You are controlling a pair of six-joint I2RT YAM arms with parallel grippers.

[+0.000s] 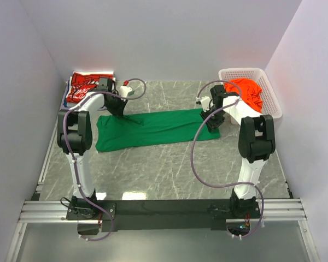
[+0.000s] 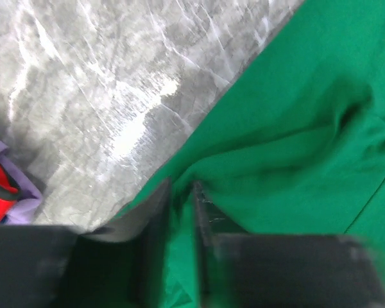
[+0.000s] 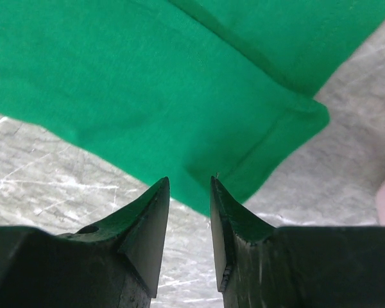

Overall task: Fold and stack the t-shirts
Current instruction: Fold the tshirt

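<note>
left gripper [image 2: 179,208] releases the green t-shirt [image 1: 158,128] at its far-left edge; right gripper [image 3: 190,191], narrowly parted, empty over the right hem.

The green t-shirt [image 1: 156,130] lies centrally as a long folded strip. The red t-shirt [image 1: 83,87] sits folded far-left; the orange t-shirt [image 1: 247,91] is crumpled far-right

Grey marble tabletop [image 1: 164,169] w/ plain white walls [image 1: 164,38] round it
</note>
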